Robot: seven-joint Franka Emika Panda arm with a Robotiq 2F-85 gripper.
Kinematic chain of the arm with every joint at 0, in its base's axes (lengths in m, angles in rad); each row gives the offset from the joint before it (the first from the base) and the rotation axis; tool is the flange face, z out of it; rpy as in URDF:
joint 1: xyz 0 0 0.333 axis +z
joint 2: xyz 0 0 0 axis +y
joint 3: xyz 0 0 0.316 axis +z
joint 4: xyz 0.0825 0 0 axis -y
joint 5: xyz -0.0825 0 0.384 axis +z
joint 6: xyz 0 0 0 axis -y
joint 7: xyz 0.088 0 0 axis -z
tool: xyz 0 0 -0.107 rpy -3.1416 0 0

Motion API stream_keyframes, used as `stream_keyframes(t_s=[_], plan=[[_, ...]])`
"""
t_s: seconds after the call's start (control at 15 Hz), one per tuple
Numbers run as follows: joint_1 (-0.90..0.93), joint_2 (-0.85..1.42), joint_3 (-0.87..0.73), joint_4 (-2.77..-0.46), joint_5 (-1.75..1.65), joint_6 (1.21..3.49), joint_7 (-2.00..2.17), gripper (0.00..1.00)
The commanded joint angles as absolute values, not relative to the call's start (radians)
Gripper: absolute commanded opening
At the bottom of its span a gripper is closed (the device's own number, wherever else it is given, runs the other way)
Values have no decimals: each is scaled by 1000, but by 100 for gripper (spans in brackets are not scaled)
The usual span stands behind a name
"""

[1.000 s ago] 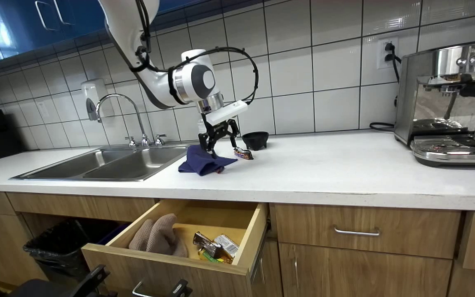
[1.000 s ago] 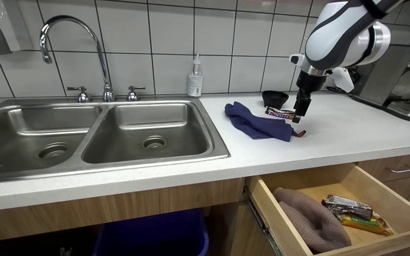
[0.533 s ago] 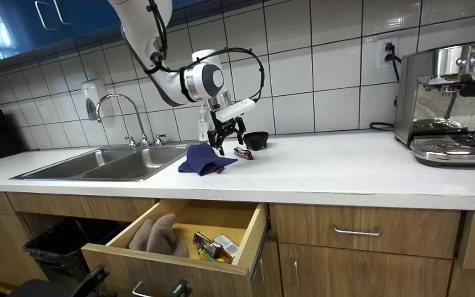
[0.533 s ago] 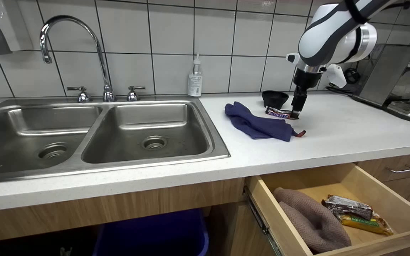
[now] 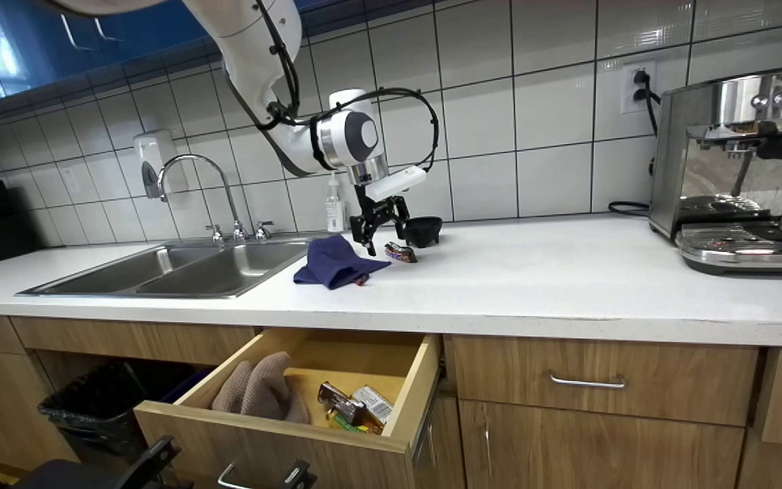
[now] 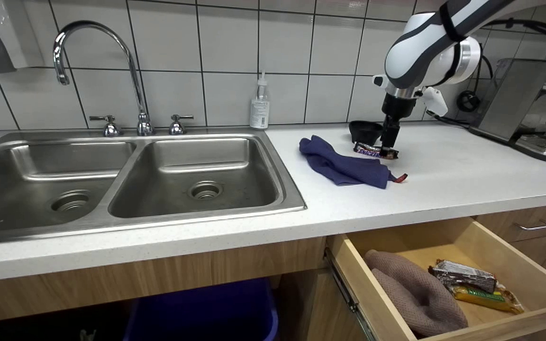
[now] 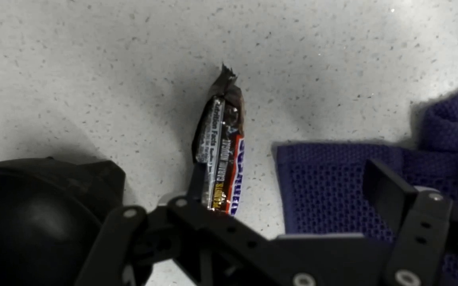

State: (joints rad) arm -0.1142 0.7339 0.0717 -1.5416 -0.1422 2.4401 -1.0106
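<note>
Jaws: stood wide apart on the black gripper point(image 7: 292, 183).
Brown-wrapped candy bar point(image 7: 223, 147): lay on white speckled countertop point(image 7: 292, 59), gripper partly hiding it.
Purple woven towel point(image 7: 332, 178): lay rumpled just beside the bar.
Round black bowl point(image 7: 46, 214): stood near the bar's other side.
Pale wooden drawer point(image 6: 510, 264): stood open below.

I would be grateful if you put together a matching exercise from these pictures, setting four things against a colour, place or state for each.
Things:
1. gripper
2. caramel nougat bar
3. drawer
4. cloth on the counter

Descriptions:
A. purple
B. pulled out, with wrapped bars inside
C. jaws apart, holding nothing
D. lying between the bowl and the cloth in the wrist view

Right pairs: 1-C, 2-D, 3-B, 4-A.
</note>
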Motion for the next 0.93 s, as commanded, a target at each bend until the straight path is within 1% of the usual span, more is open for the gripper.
stream_keyframes(t_s=[0.0, 0.87], plan=[[-131, 807, 101, -1407, -122, 2353, -1060, 100], [-123, 959, 100, -1149, -101, 2187, -1049, 100]])
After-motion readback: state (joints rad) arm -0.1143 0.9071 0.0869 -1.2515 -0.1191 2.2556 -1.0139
